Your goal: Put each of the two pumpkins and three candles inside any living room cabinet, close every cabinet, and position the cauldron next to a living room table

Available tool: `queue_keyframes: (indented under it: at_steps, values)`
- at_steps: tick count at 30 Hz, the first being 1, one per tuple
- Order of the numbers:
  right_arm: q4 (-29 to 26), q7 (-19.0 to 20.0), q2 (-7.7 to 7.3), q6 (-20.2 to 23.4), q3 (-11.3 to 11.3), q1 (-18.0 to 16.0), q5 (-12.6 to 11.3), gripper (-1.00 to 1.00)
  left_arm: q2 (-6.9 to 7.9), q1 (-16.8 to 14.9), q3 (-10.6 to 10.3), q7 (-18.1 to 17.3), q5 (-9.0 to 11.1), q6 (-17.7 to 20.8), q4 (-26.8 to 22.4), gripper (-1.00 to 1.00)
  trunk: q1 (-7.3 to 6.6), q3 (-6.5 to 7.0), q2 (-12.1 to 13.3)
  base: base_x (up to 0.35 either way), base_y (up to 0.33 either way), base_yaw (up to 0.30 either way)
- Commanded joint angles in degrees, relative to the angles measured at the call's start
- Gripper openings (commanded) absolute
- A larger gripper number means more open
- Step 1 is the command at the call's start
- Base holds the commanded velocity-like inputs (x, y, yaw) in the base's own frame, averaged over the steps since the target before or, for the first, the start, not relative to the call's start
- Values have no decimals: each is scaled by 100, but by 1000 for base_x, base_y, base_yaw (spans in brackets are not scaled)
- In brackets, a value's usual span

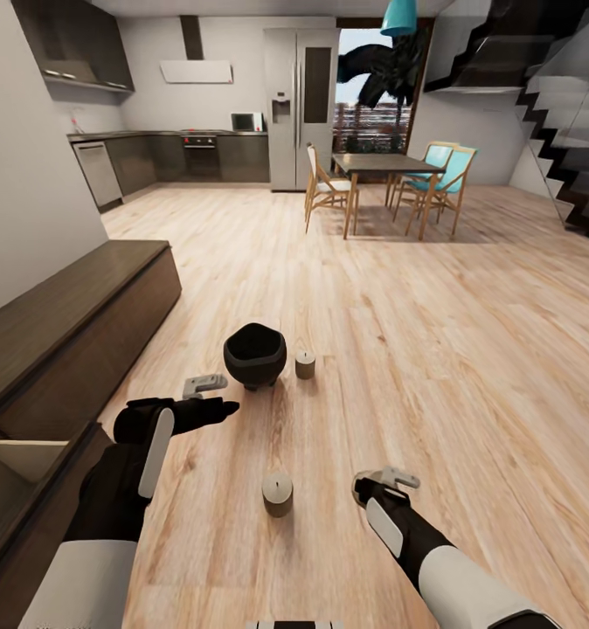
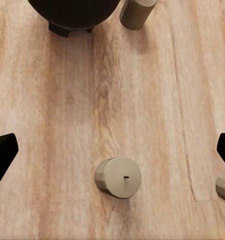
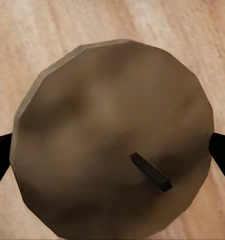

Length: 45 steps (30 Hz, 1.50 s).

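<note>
Candle collection is in hand: the right gripper (image 1: 364, 486), jaws apart around a candle (image 3: 112, 140) at 5 o'clock of the cauldron (image 1: 254, 355), must next close, while the left gripper (image 1: 203, 384) hovers spread.

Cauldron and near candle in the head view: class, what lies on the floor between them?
Nothing; in the head view only bare wooden floor separates the cauldron from the near candle.
</note>
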Motion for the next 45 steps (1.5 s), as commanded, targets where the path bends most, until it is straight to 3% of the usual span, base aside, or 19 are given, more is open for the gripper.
queue_keyframes:
  at_steps: [1,7,13,19,32,39,45]
  values:
    - [-21,-50,-6,40,44,0,-40,-100,-6,-4,16,-17,10,29,6,100,-3,18,0,0,0,0]
    - [-65,-56,-6,75,49,0,-37,-100,-6,-6,16,-17,9,29,206,100,-19,151,8,0,0,0]
    - [-143,-61,-3,132,56,-5,-42,-100,-6,-10,16,-19,10,29,926,100,-34,283,16,0,0,0]
    - [-604,-61,-19,730,34,73,-38,-100,-6,-22,24,-17,10,29,1375,100,-50,416,24,0,0,-40]
    - [-895,-63,-75,980,18,242,-45,-100,-6,-30,25,-17,10,29,1498,100,-83,704,41,0,0,-248]
    - [-892,-78,-84,989,26,247,-45,-100,-6,-33,25,-17,9,29,1504,100,-101,859,51,0,0,-62]
    - [-891,-79,-85,986,21,247,-46,-100,-6,-28,31,-18,30,29,1494,100,-101,859,51,0,0,-4]
